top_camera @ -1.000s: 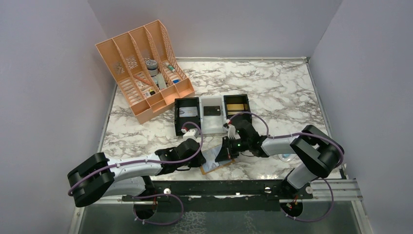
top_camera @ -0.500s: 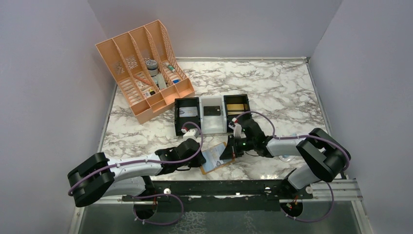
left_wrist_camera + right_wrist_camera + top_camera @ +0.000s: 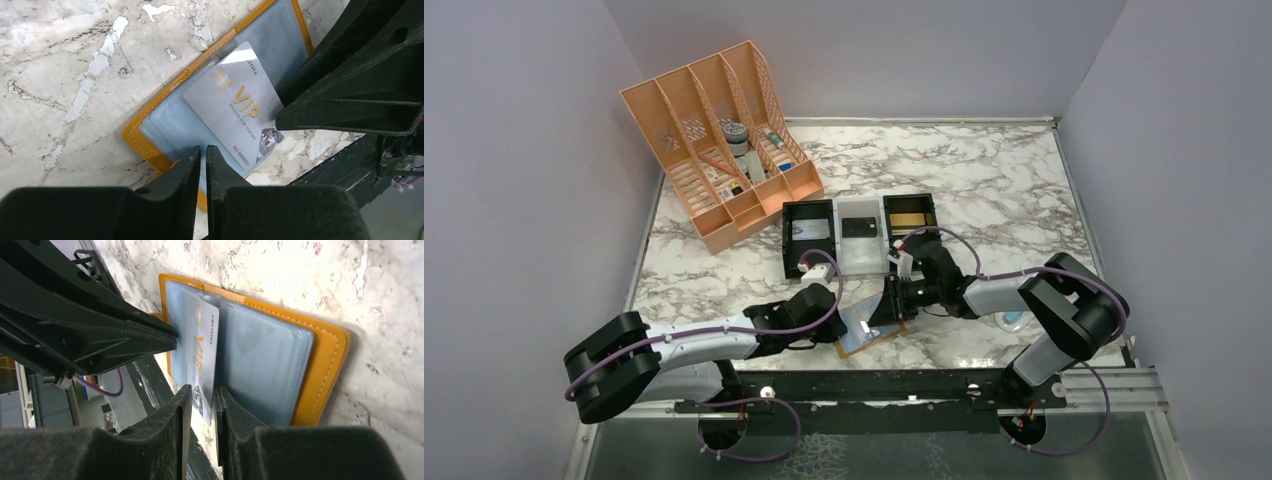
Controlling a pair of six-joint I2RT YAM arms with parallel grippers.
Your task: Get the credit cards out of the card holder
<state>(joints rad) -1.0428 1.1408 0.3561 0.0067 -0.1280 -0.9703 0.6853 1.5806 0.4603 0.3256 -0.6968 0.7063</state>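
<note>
The card holder [image 3: 874, 338] lies open on the marble near the front edge, mustard-tan with pale blue-grey panels [image 3: 160, 131] [image 3: 270, 355]. A pale grey credit card [image 3: 240, 110] marked VIP sticks partway out of its pocket, over the holder's near edge [image 3: 202, 352]. My left gripper [image 3: 203, 150] [image 3: 834, 325] is shut on the holder's left end. My right gripper [image 3: 202, 392] [image 3: 887, 308] is slightly open around the card's free edge, with the card between its fingers.
Three small bins stand behind the holder: black [image 3: 808, 236], white [image 3: 861, 240] and black [image 3: 911, 222]. An orange file organiser [image 3: 719, 140] is at the back left. A clear-blue packet [image 3: 1012, 322] lies by the right arm. The black front rail [image 3: 854, 382] is close below.
Half a second ago the right gripper had pulled right, lifting the card and the holder's panel. Now it has come back left and the holder lies lower. The left gripper has stayed put.
</note>
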